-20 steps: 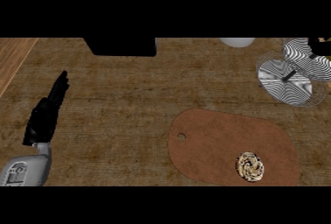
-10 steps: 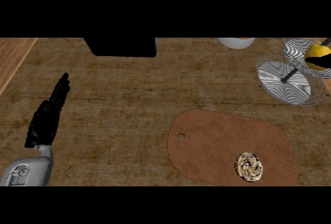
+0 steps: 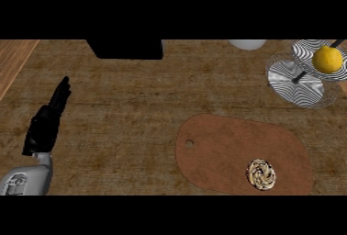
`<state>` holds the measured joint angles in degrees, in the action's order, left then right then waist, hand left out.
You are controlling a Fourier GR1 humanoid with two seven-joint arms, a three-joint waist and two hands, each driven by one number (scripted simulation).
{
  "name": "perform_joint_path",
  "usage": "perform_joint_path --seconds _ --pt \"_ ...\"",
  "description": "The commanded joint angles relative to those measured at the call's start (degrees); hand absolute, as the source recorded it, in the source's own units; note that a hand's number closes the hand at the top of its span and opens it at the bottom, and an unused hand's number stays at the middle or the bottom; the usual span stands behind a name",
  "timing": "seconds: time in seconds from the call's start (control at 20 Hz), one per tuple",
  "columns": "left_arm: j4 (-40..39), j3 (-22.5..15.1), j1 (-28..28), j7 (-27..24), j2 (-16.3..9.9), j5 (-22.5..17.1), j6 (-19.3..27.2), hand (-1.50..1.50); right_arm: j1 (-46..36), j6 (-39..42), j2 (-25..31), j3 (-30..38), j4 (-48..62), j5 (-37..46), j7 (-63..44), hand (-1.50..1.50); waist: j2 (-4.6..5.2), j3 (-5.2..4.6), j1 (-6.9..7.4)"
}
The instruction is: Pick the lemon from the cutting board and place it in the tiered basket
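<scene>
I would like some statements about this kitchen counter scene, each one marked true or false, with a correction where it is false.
1. The lemon sits in the tiered basket. True.
2. The lemon lies on the cutting board. False: it is in the basket, away from the board.
3. A round pastry-like item lies on the cutting board. True.
4. The left hand holds the lemon. False: its fingers are straight and hold nothing.
5. The right hand is over the basket. False: it is not in view.
</scene>
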<state>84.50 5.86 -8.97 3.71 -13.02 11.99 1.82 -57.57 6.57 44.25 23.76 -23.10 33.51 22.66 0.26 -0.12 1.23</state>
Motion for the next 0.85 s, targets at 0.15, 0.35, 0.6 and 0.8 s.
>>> perform_joint_path --seconds 0.15,0.35,0.6,0.8 --pt "-3.1 1.3 0.2 -2.7 -0.5 -0.5 -0.5 0.0 0.3 4.7 7.9 4.5 4.6 -3.5 -6.0 -1.5 0.19 0.14 -0.54" --pt "-2.0 -1.7 1.1 -2.6 2.5 2.3 2.0 0.0 3.1 14.7 16.5 6.4 8.7 -5.2 -3.2 -1.5 0.4 0.25 -0.38" --pt "-0.3 0.8 -2.2 1.4 -0.3 -0.4 -0.7 0.0 8.9 18.0 20.9 9.0 11.9 -7.2 4.8 -1.5 0.64 0.39 0.13" --pt "-0.9 -0.5 -0.7 0.5 1.2 1.5 1.0 0.0 14.3 21.6 23.0 11.8 14.4 -9.7 11.2 -1.5 0.79 0.53 -0.21"
